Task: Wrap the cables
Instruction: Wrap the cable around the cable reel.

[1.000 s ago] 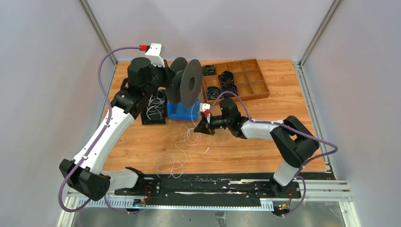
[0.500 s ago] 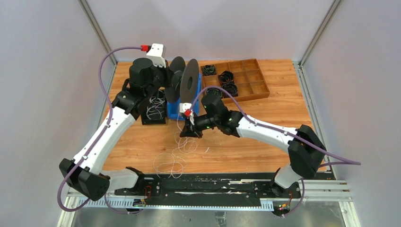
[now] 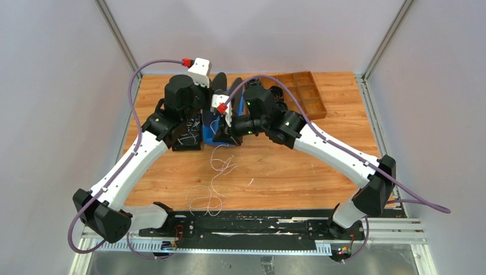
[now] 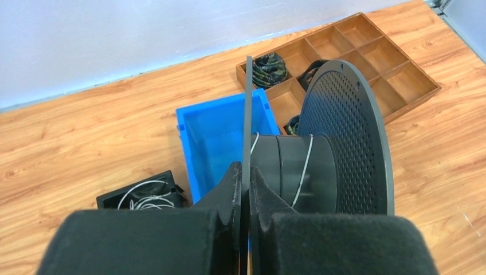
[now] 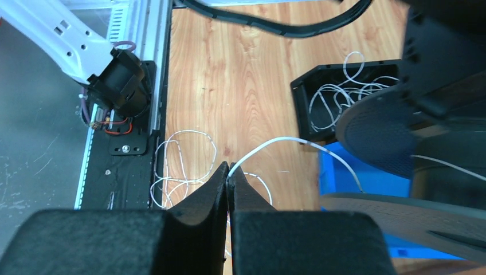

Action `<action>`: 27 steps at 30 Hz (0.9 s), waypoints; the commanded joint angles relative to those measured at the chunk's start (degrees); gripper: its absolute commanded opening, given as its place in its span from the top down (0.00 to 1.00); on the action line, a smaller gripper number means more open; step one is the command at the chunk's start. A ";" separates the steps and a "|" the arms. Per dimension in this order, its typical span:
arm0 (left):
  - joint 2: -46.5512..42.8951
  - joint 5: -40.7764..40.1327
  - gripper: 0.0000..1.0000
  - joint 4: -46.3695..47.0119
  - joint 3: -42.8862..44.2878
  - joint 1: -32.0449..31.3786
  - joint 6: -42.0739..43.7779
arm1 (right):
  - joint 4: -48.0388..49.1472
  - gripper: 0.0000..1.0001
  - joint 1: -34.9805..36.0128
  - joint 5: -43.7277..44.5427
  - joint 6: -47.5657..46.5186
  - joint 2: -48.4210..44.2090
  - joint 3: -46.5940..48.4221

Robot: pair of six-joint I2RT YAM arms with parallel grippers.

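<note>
- Left hand (image 4: pixel 246 172): fingers clamped on the thin rim of one disc of the spool (image 4: pixel 289 166). It holds the spool above the blue bin (image 4: pixel 215 134), towards the far edge of the worktop (image 3: pixel 286 172), apparently so the drum can take the windings.
- Right hand (image 5: pixel 228 175): fingers pressed together on the cable (image 5: pixel 275 140), close beside the spool. This looks like a grip for guiding the strand onto the drum.
- Cable: a hair-thin pale strand runs from the right hand's fingertips up to the drum, where a turn or two already lies. The slack trails down to loose loops (image 3: pixel 206 197) by the near edge, left of centre.
- Black box (image 3: pixel 186 146): sits just left of the bin and holds more tangled strands.
- Divided tray (image 4: pixel 417 100): at the far right corner, with black coils in its left compartments.
- Room: the two arms crowd together over the bin, leaving little clearance between them. Bare worktop lies open towards the right edge. The trailing loops risk snagging as the slack is taken up.
</note>
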 commanded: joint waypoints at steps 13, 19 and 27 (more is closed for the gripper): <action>-2.87 -2.95 1.00 7.49 -2.69 -1.58 6.34 | -9.96 0.99 -2.86 6.73 -1.17 -2.60 12.05; -2.76 -4.19 1.00 8.19 -3.32 -2.14 8.05 | -12.18 0.99 -3.01 6.39 -1.24 -3.20 15.98; -2.80 -3.25 1.00 8.48 -3.71 -2.56 9.04 | -14.01 0.99 -4.11 8.61 -2.87 -3.79 18.97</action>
